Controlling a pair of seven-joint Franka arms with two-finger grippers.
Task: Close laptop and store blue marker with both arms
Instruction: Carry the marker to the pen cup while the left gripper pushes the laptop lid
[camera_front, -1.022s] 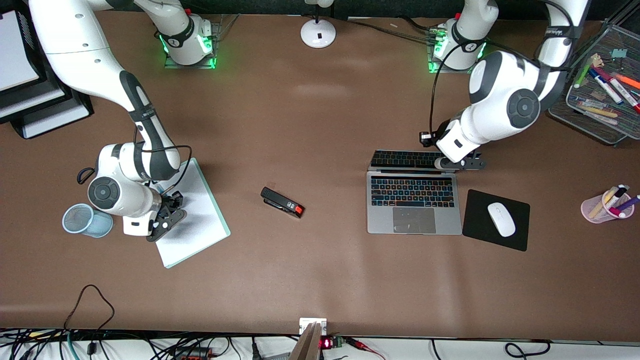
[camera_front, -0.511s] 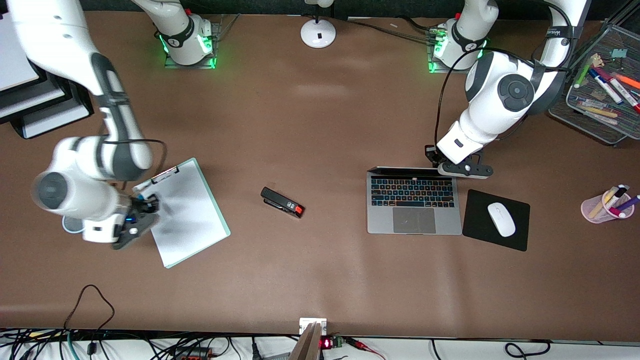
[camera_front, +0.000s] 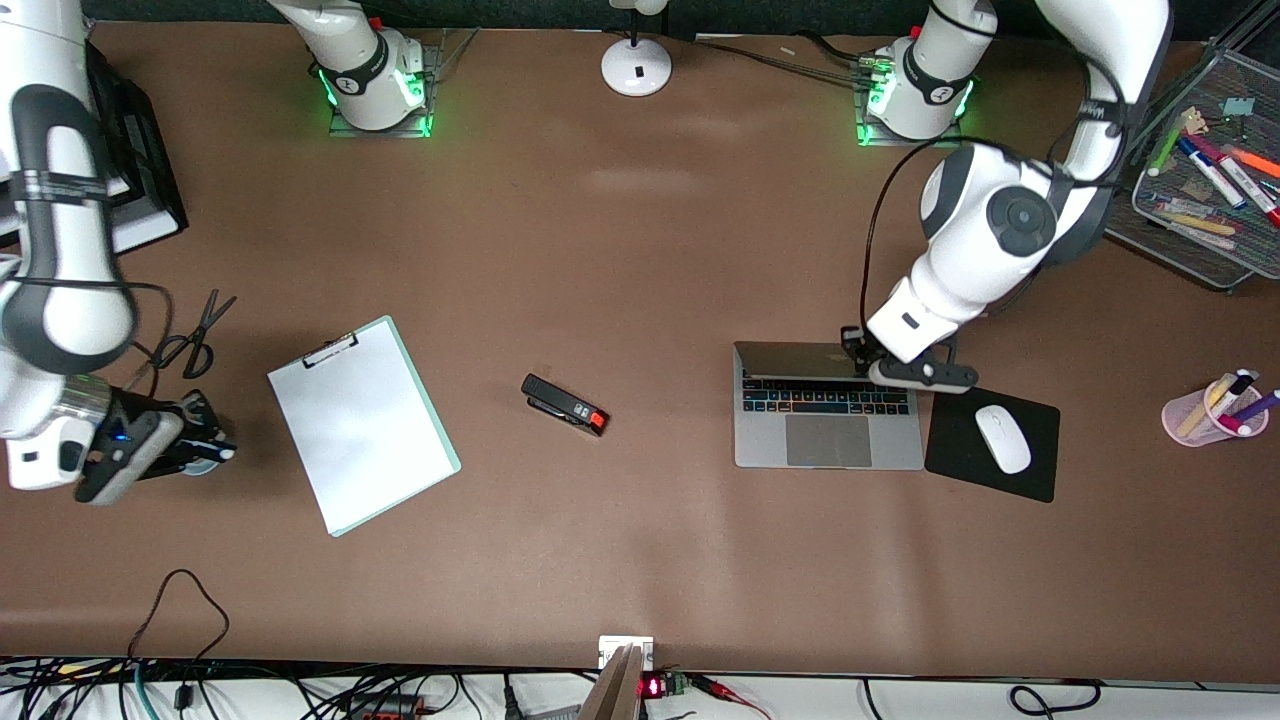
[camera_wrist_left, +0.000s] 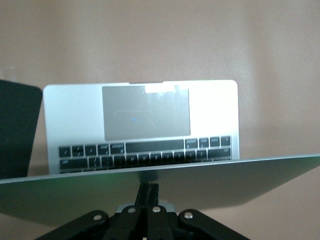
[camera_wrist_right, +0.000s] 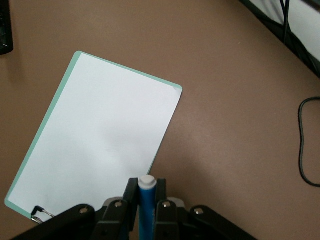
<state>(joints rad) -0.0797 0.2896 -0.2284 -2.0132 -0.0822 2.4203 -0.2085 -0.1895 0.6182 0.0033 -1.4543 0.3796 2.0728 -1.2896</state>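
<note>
Biggest risk I see: my left gripper (camera_front: 905, 372) is pushing the laptop (camera_front: 828, 420) lid down near the middle, so it could slip off the edge and let the lid drop hard onto the keys. Its fingers look drawn narrow against the lid, holding nothing. My right gripper (camera_front: 190, 440) is up over the counter (camera_front: 640, 250) by the scissors (camera_front: 190, 335), fingers pinched on the blue marker (camera_wrist_right: 146, 207), which could twist loose on the way.
</note>
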